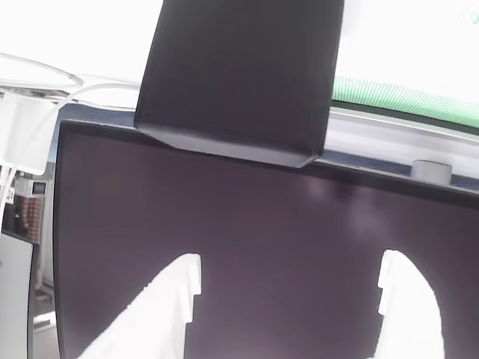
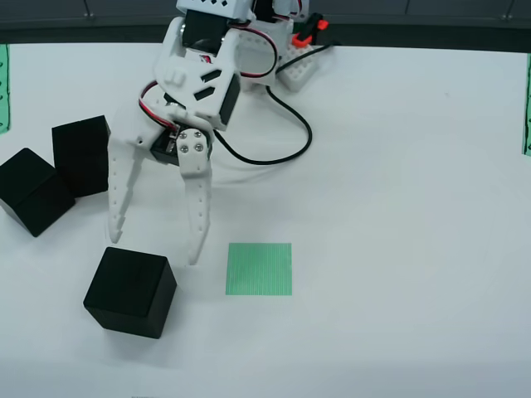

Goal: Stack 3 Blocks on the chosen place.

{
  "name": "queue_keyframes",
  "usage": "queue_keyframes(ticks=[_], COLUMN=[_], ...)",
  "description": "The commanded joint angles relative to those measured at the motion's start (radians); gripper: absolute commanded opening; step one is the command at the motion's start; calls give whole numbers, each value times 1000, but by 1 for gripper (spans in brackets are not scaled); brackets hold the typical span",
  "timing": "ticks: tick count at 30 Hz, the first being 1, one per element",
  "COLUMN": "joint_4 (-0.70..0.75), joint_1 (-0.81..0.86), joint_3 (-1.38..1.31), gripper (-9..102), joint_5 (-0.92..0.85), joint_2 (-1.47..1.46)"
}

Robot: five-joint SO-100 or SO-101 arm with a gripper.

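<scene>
Three black blocks lie on the white table in the overhead view: one point(image 2: 130, 290) at the lower left, and two more point(image 2: 33, 191) point(image 2: 80, 153) touching each other at the left edge. The chosen place point(image 2: 259, 268), a green striped square, lies bare to the right of the nearest block. My white gripper point(image 2: 154, 247) hangs open just above and behind that block, its fingertips spread apart and holding nothing. In the gripper-mounted view, the open gripper point(image 1: 290, 258) shows two white fingers point(image 1: 161, 307), with a black block point(image 1: 239, 75) ahead at the top.
A large smooth dark panel point(image 1: 262, 247) spreads behind the fingers in the gripper-mounted view, with a long green striped band point(image 1: 404, 97) at the upper right. Overhead, a black cable point(image 2: 282, 149) loops from the arm base point(image 2: 249, 25), and green bands point(image 2: 528, 108) mark the table's side edges.
</scene>
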Motion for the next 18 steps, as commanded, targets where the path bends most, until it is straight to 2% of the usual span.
queue_keyframes(ticks=[1, 4, 7, 18], joint_4=[61, 333, 525, 847], joint_1=[28, 28, 34, 103], joint_3=[28, -69, -158, -495], gripper=[28, 28, 28, 29], joint_5=[-9, -11, -11, -11], joint_2=[92, 138, 152, 17])
